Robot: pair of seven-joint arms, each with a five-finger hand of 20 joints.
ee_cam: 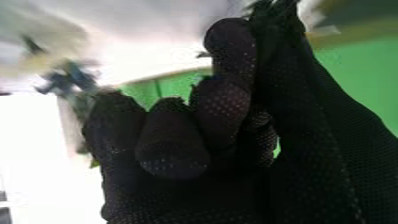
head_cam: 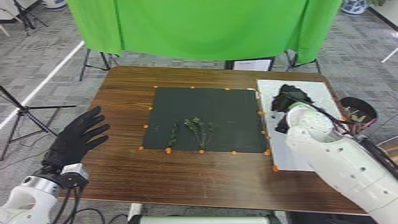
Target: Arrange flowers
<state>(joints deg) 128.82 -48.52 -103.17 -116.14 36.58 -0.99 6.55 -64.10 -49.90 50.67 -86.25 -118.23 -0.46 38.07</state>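
We judge that we are mid-step, with one piece of greenery in hand and its placing ahead. Our right hand [head_cam: 290, 97] is over the white board [head_cam: 313, 159], fingers and thumb pinching what looks like a dark green leafy sprig [ee_cam: 270, 11]. Two thin green stems [head_cam: 173, 134] [head_cam: 201, 129] lie apart on the dark square mat [head_cam: 209, 102] on the brown wooden bench [head_cam: 133, 182]. Next we should probably swing left, lower gently and lay it beside them. Our left hand [head_cam: 73, 140] waits, fingers relaxed.
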